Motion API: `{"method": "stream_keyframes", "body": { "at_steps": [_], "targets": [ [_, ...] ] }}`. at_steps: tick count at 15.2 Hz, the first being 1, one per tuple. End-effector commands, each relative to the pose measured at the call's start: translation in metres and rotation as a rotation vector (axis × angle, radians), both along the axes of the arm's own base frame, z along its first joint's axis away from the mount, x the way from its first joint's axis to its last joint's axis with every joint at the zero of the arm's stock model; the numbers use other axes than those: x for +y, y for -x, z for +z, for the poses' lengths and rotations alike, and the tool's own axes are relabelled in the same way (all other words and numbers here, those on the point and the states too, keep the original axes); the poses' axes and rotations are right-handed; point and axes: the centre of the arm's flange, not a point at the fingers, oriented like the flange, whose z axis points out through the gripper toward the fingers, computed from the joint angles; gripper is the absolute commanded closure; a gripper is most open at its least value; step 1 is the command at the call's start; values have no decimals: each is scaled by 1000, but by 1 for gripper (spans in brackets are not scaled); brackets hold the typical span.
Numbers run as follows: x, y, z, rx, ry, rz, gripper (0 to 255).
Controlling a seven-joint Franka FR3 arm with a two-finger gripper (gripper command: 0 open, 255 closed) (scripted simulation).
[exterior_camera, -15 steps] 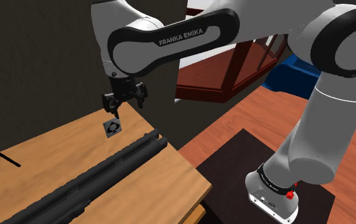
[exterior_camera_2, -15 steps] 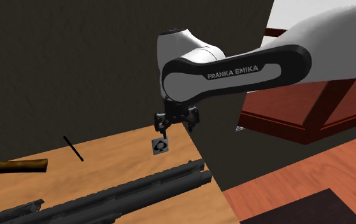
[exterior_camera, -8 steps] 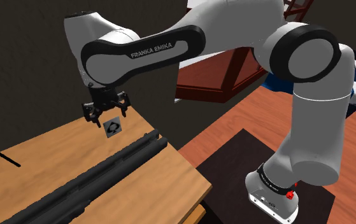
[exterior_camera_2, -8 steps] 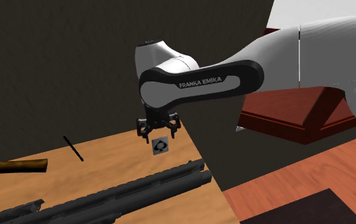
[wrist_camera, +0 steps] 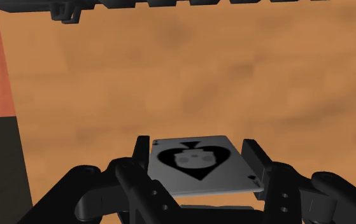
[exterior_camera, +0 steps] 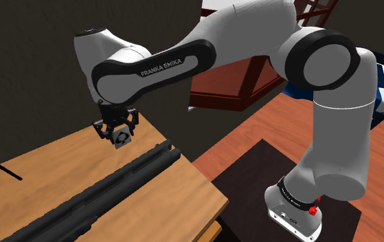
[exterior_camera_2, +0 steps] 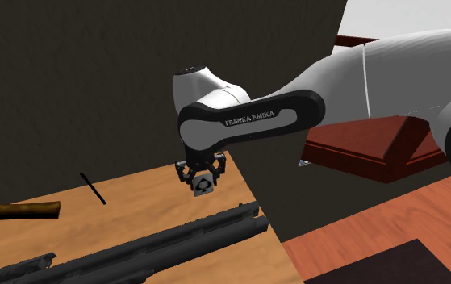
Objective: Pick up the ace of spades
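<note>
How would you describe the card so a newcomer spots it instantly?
Find the wooden table; over its far corner, by the dark wall, hangs the gripper. The card lies at the gripper: small, flat and pale with one black spade, unlike the long black barrels and thin black stick.

The arm [exterior_camera: 157,65] reaches down, its fingers [wrist_camera: 139,156] closed on the card.

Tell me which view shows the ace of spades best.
The wrist view: the ace of spades lies face up between the jaws, its spade plain. The shoulder and second exterior views show a small grey square at the gripper.
</note>
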Motion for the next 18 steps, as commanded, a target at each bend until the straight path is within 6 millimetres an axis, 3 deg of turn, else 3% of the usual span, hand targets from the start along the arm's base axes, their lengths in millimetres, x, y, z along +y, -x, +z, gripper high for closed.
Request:
{"method": "stream_keyframes", "body": {
  "at_steps": [1, 9, 18],
  "targets": [
    [0, 0, -1, 0, 0, 0, 255],
    [0, 0, -1, 0, 0, 0, 255],
    [0, 0, 46, 0, 0, 0, 255]
  ]
}}
